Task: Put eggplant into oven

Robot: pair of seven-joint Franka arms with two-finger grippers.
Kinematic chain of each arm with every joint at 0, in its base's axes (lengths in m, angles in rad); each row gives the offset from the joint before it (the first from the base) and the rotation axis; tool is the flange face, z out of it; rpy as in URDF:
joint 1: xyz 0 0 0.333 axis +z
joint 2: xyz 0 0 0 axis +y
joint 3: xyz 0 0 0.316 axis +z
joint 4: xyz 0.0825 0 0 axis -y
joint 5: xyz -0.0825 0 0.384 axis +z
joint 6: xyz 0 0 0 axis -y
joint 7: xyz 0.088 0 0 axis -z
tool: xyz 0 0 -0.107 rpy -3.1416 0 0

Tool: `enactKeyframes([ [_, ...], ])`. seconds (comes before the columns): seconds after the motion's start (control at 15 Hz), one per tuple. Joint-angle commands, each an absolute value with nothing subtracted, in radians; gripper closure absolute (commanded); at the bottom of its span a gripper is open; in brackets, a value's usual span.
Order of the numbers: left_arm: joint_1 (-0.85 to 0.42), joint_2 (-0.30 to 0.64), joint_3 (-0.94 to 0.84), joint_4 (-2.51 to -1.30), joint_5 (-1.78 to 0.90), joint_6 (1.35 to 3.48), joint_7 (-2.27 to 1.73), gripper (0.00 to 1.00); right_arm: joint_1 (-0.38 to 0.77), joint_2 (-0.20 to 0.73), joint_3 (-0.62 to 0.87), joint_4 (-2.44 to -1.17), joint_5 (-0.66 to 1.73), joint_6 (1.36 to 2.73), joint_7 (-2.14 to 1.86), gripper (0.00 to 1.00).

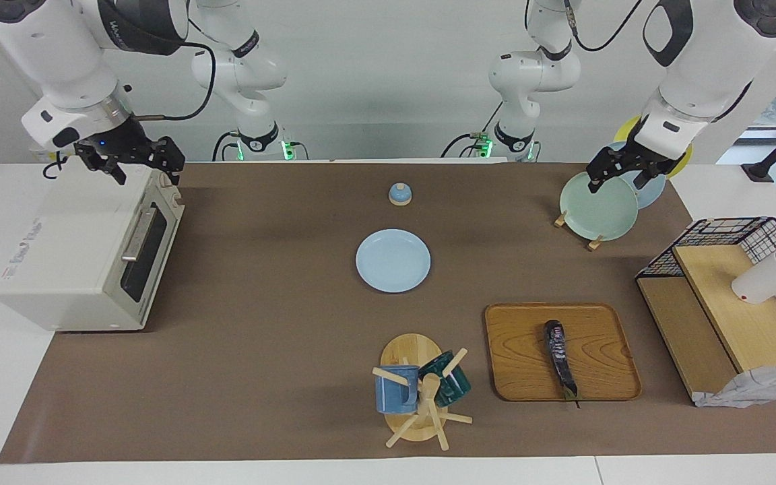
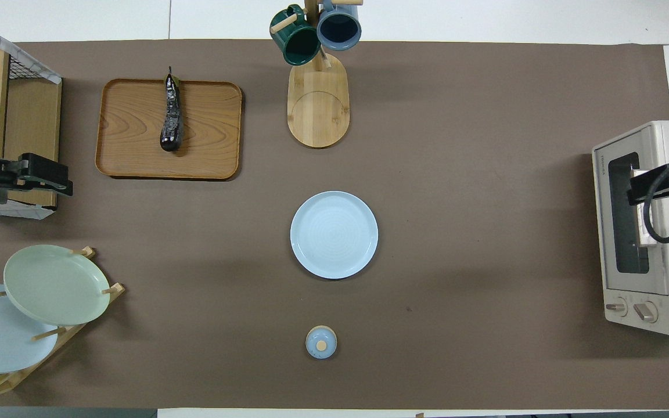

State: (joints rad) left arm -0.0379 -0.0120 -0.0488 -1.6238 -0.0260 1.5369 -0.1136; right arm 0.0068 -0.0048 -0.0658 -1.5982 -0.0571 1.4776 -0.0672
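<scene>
Lower right of the facing frame, the eggplant (image 1: 560,358) lies on a wooden tray (image 1: 516,350) (stem tip over its rim), while the shut-doored oven (image 1: 85,263) sits far left under the open, empty right gripper (image 1: 133,165), and the left gripper (image 1: 620,176), likewise open, hangs near the plate rack (image 1: 597,209).

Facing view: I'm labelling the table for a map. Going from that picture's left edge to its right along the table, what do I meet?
oven → mug tree → wooden tray with the eggplant → wooden shelf with wire basket.
</scene>
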Motion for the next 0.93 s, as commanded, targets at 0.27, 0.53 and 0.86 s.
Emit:
enactKeyframes([
  [0.27, -0.048, -0.014, -0.035, -1.626, -0.038, 1.558, -0.1, 0.0, -0.002, -0.012, -0.064, -1.6, -0.031, 1.491, -0.087, 0.0],
  [0.53, -0.052, -0.021, -0.037, -1.646, -0.038, 1.575, -0.104, 0.0, 0.008, -0.015, -0.061, -1.603, -0.038, 1.493, -0.075, 0.0],
  [0.86, -0.052, -0.006, -0.038, -1.671, -0.044, 1.655, -0.104, 0.0, 0.008, -0.021, -0.061, -1.623, -0.037, 1.503, -0.084, 0.49],
])
